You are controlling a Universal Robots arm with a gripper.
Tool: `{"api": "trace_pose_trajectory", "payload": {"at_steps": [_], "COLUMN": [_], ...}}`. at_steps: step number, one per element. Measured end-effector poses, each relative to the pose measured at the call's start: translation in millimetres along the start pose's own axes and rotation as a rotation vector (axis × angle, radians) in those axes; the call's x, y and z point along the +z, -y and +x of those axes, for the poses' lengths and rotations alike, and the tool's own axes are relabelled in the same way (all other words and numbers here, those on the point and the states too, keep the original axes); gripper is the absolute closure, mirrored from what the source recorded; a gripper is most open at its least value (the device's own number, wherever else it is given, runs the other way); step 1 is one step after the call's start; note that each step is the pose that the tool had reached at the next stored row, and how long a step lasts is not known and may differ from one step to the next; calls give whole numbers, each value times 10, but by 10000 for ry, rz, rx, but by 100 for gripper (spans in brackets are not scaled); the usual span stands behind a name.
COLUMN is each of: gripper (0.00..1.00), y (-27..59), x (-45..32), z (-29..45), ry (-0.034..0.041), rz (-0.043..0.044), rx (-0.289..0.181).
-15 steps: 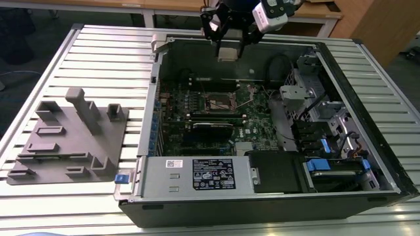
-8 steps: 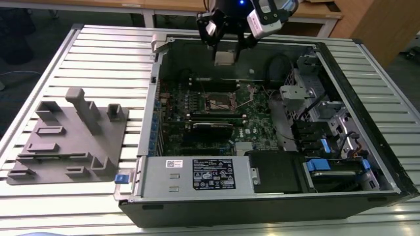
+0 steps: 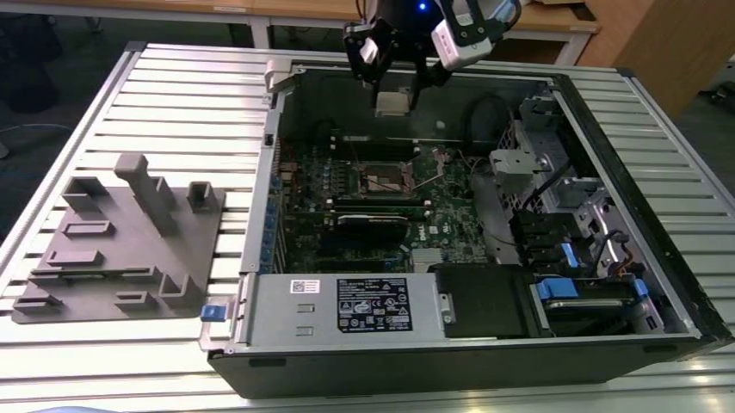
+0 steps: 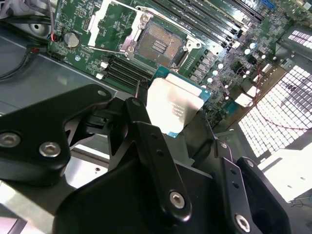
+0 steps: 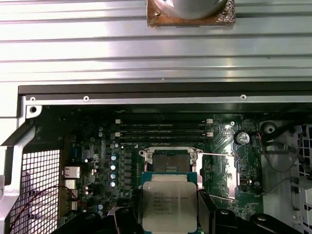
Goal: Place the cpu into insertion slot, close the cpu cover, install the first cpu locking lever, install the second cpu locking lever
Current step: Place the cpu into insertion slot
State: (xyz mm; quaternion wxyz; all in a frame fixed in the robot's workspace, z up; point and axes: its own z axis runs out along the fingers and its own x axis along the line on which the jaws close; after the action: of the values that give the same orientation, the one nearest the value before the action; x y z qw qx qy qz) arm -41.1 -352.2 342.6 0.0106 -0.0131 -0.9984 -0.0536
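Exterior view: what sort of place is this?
Probably a robotics lab or test bench: an open computer case lies on a slatted metal table, a grey fixture sits beside it, and a gripper holds a cpu.

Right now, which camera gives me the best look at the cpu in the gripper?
The first wrist view: the cpu faces the camera squarely, metal top and green edge plain. The second wrist view shows it tilted and glare-washed; the exterior view shows a small pale square in the gripper.
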Motion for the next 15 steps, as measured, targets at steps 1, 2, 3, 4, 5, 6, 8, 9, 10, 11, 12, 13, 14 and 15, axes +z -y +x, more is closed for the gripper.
{"api": "trace_pose_trajectory", "payload": {"at_steps": [1,2,3,4,5,6,8,9,10,11,12,13,14,15], "gripper": [46,46,46,46,46,46,46,46,46,46,46,46,46,46], "y": [0,1,2,3,3,3,4,3,4,4,4,4,5,6], "x": [4,11,19,27,29,30,31,32,34,34,36,40,46,52], "z": [0,0,0,-1,-1,-1,-1,-1,-1,-1,-1,-1,-1,-1], "ry": [1,2,1,0,-1,-1,-1,-1,0,0,0,1,1,0], "rz": [-2,-4,-2,-1,1,3,2,1,0,0,-1,-3,-3,0], "rx": [0,0,0,0,0,1,0,0,0,0,0,0,0,0]}}
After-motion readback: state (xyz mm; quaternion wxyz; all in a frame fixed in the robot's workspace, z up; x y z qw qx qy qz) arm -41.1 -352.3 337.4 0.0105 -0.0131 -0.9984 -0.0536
